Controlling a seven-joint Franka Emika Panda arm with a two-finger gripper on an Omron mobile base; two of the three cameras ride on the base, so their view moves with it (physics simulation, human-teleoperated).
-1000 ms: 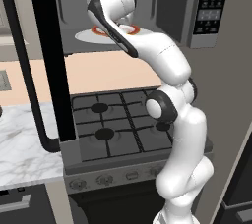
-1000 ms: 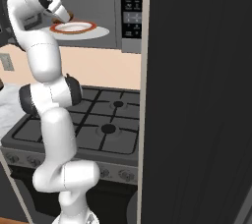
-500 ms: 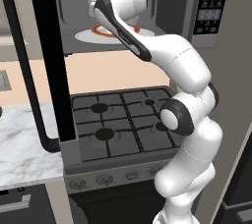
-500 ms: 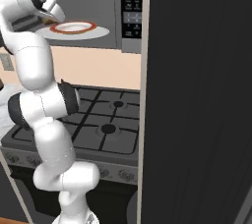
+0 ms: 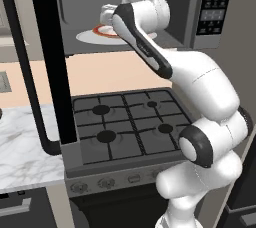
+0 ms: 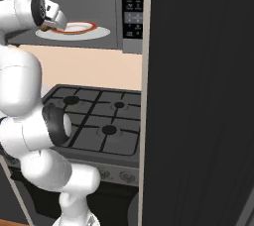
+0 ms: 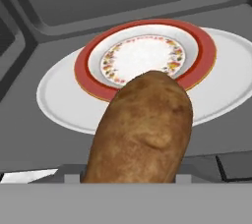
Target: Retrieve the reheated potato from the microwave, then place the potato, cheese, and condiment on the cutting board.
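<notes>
In the left base view, I saw the arm (image 5: 200,87) rising from the lower right and bending up and forward into the open microwave (image 5: 200,7). The hand was at the red-rimmed plate (image 5: 107,31) inside; the arm's own white links covered the gripper, so I could not tell the jaws from here. The stove (image 5: 125,124) lay below.

In the right base view, the arm (image 6: 20,86) stood at the left, and the hand reached to the edge of the plate (image 6: 74,28). A dark door (image 6: 198,96) filled the right side and cut off the microwave (image 6: 131,7).

In the hand view, the potato (image 7: 142,129) was very near the camera, at the bottom, in front of the plate (image 7: 147,53) and the white turntable (image 7: 59,95). The fingertips showed at either side of the potato, wide apart, but I could not tell whether they pinched it.
</notes>
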